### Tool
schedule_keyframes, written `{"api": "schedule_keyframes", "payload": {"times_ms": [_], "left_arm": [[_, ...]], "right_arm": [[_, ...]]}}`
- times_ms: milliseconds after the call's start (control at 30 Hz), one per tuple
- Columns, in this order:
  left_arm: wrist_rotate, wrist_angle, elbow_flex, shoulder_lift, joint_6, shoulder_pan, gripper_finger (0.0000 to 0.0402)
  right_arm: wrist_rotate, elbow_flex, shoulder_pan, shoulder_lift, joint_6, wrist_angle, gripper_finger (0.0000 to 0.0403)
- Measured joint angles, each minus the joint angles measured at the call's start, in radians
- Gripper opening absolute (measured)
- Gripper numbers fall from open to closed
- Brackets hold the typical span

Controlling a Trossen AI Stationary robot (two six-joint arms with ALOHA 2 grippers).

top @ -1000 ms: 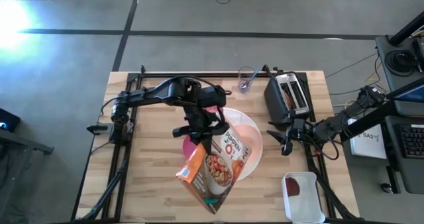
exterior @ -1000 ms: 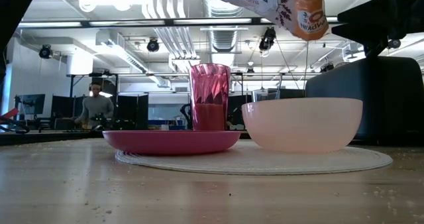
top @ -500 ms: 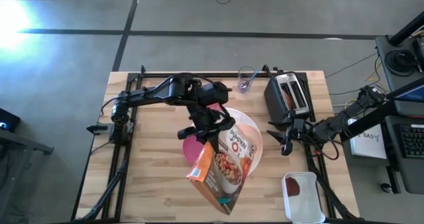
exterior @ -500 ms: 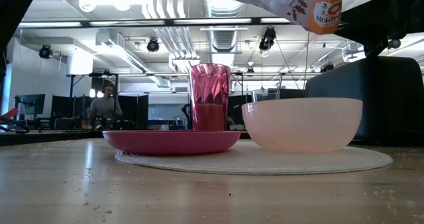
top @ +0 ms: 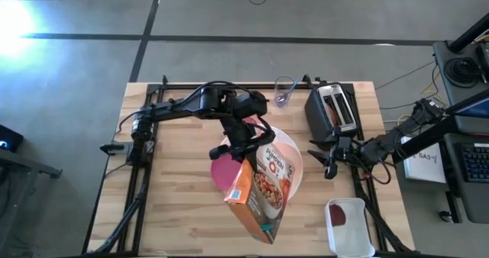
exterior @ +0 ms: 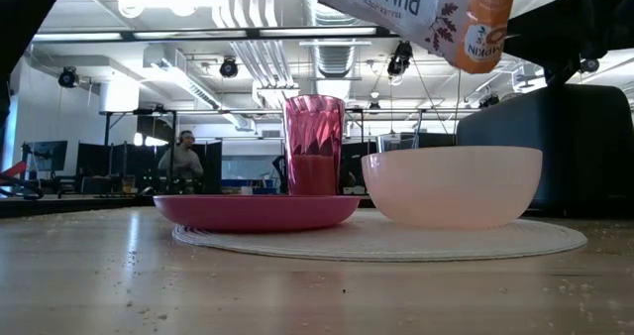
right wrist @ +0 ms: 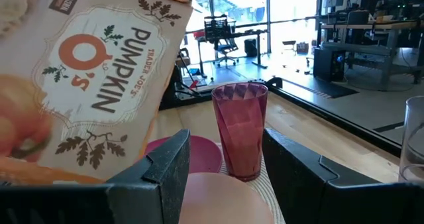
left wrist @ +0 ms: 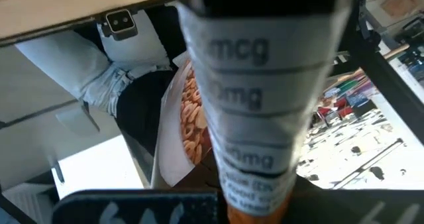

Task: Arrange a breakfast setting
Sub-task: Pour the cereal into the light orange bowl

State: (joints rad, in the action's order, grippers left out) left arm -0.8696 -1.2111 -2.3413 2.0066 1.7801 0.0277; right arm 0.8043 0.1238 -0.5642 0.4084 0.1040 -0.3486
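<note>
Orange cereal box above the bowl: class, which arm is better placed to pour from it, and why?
Left. The left gripper already holds the orange cereal box tilted over the peach translucent bowl; the right gripper waits beside the black toaster.

a grey concrete floor (top: 229,29) with dark seam lines surrounds a light wooden table (top: 176,197). beyond it, an open workshop with exposed ceiling pipes (exterior: 248,18) and bright lights, desks with monitors (exterior: 45,157), a seated person (exterior: 183,157), and tall sunlit windows (right wrist: 238,12).
</note>
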Motion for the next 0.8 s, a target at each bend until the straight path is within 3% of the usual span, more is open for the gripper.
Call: {"api": "schedule_keyframes", "payload": {"times_ms": [800], "left_arm": [[-0.032,0.024,-0.001,0.013,0.068,0.009,0.0]], "right_arm": [[0.0,0.0,0.0,0.0,0.0,0.0,0.0178]]}}
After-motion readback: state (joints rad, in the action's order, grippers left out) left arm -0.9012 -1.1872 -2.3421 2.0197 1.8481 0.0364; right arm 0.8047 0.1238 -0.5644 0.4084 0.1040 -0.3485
